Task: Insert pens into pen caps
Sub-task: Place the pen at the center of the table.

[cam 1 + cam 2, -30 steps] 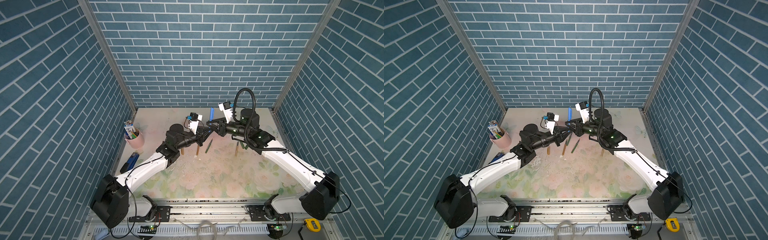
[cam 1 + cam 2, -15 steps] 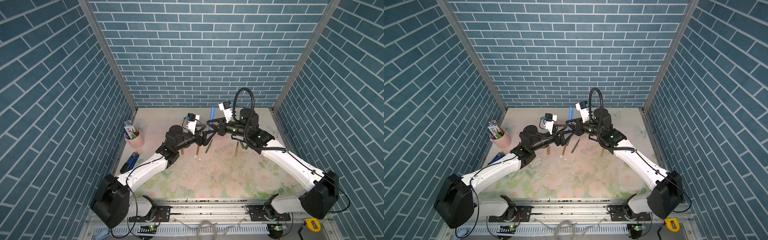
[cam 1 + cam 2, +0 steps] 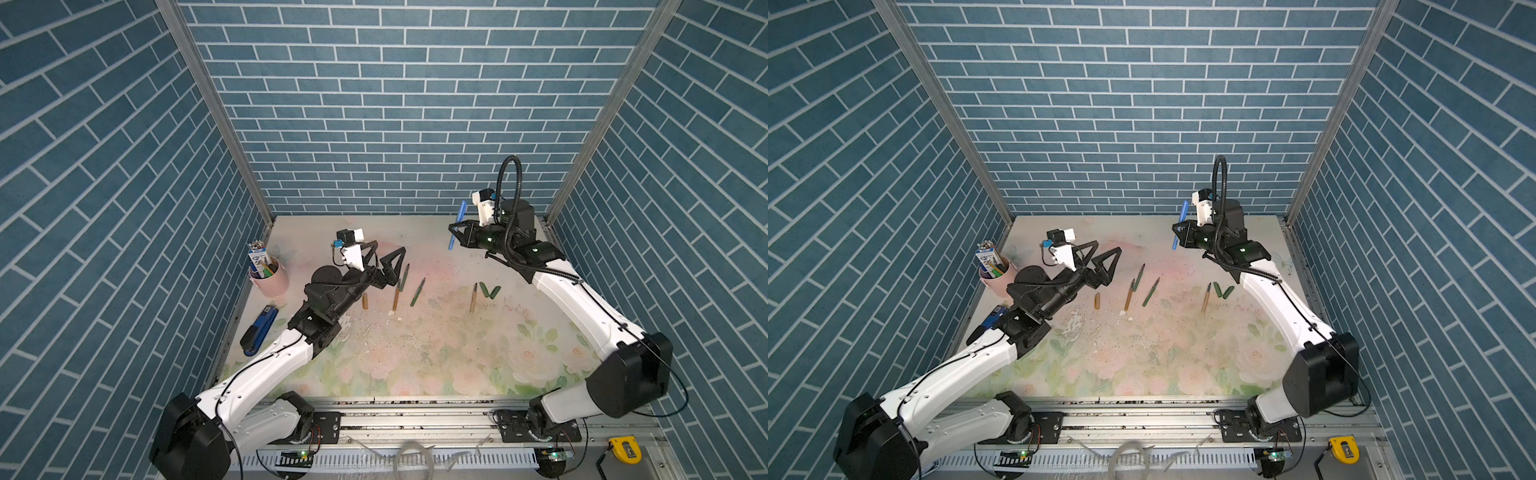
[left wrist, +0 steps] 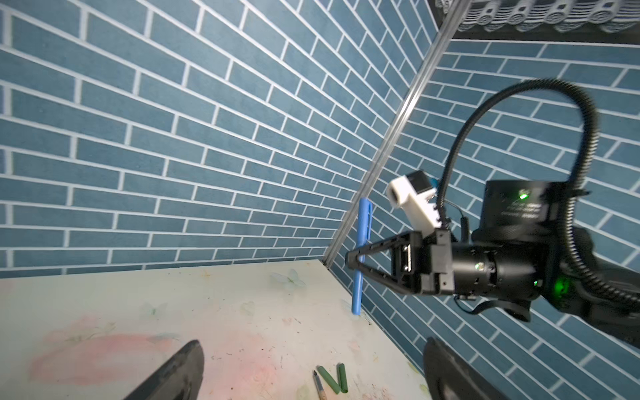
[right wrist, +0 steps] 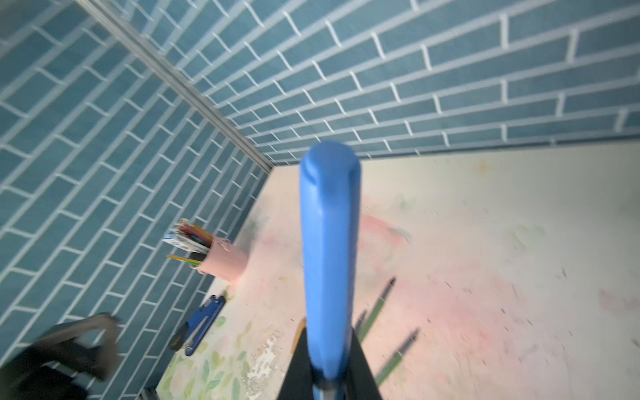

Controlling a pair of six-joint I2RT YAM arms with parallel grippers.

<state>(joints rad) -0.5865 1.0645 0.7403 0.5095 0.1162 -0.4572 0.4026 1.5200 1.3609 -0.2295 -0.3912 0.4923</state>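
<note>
Three walls [image 3: 374, 104] papered in teal brick pattern with white joints: the rear wall stands beyond the right gripper [image 3: 454, 227], a side wall outboard of each gripper. Aluminium posts [image 3: 218, 112] mark both rear corners. Below the left gripper [image 3: 390, 246], the tabletop [image 3: 415, 353] carries a pale floral print, pink and green, scuffed and speckled with dark marks. A metal rail [image 3: 415, 410] borders the edge nearest the arms' bases. Illumination even, diffuse.

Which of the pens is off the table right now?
The blue pen, held near-upright in the right gripper; the green pens and golden-brown pens all lie flat on the table.
</note>
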